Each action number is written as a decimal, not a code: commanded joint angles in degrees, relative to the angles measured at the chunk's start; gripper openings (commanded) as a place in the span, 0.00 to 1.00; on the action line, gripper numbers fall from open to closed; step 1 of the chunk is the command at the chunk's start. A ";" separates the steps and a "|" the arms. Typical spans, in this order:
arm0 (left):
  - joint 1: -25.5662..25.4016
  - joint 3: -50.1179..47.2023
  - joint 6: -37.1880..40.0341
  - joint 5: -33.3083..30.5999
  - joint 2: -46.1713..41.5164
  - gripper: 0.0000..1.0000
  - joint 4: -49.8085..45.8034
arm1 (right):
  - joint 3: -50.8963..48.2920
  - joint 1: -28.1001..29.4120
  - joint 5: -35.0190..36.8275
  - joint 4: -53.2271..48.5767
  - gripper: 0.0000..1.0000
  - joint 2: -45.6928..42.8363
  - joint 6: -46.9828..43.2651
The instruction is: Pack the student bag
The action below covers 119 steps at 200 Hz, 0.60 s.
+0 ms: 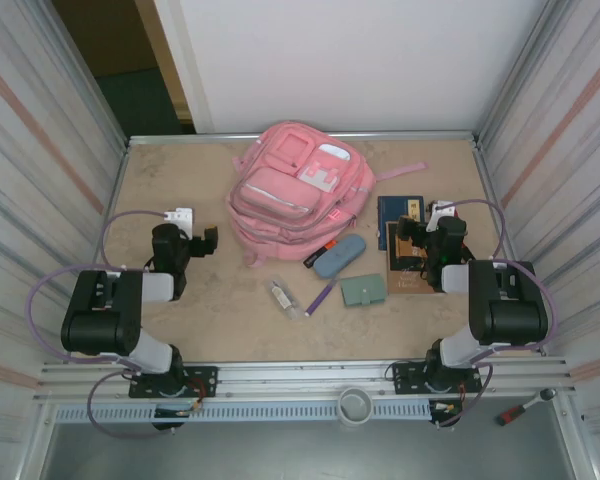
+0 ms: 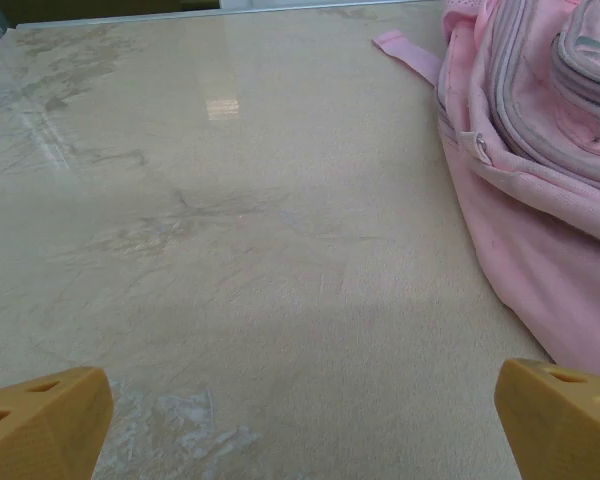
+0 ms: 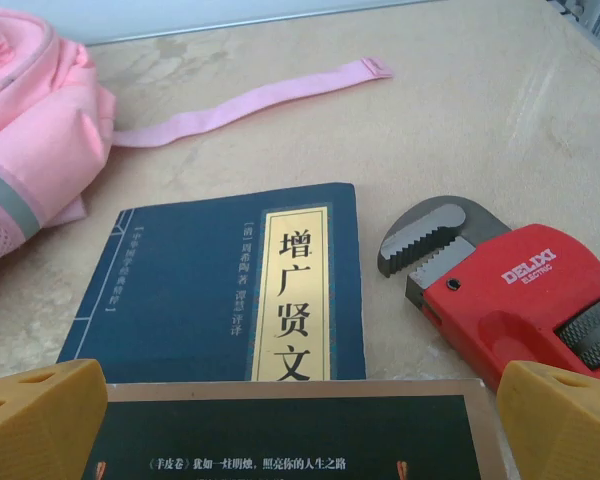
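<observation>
The student bag (image 1: pixel 298 195) is a large pink fabric backpack. It lies on a mottled beige tabletop (image 2: pixel 230 250) with its front facing up. The front carries stacked pockets edged with grey zip lines, and paler pink and white patches near the top. Its fabric looks soft and slumped rather than filled out. A flat pink strap (image 3: pixel 260 100) trails out from the bag's right side across the table. From the left wrist camera, the bag's side (image 2: pixel 540 200) shows quilted seams and a small zip pull.

The left gripper (image 1: pixel 208 240) sits just left of the bag. Its yellow fingertips (image 2: pixel 40 420) stand wide apart with bare tabletop between them, and they hold nothing.

The right gripper (image 1: pixel 412 248) is to the right of the bag. Its jaws are also spread wide and nothing is clamped in them. It hangs over two books. One is a dark blue book with a cream title strip of Chinese characters (image 3: pixel 230 290), which lies just beside the bag. The other is a dark-covered book with a tan border (image 3: pixel 300 440), further from the bag. A red pipe wrench with grey toothed jaws (image 3: pixel 510 290) lies on the blue book's side away from the bag.

Just in front of the bag are a grey-blue pencil pouch (image 1: pixel 340 255), a green wallet (image 1: pixel 363 290), a purple pen (image 1: pixel 320 297) and a small clear bottle (image 1: pixel 280 295).
</observation>
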 commanded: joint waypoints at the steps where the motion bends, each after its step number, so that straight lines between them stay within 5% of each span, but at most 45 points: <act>1: 0.14 1.07 0.34 -0.60 0.36 0.99 1.78 | -0.30 0.06 0.16 0.40 0.99 0.15 -0.68; 119: 0.08 1.02 0.26 -0.67 0.36 0.99 1.78 | -0.23 -0.31 -0.42 0.25 0.99 0.13 -0.45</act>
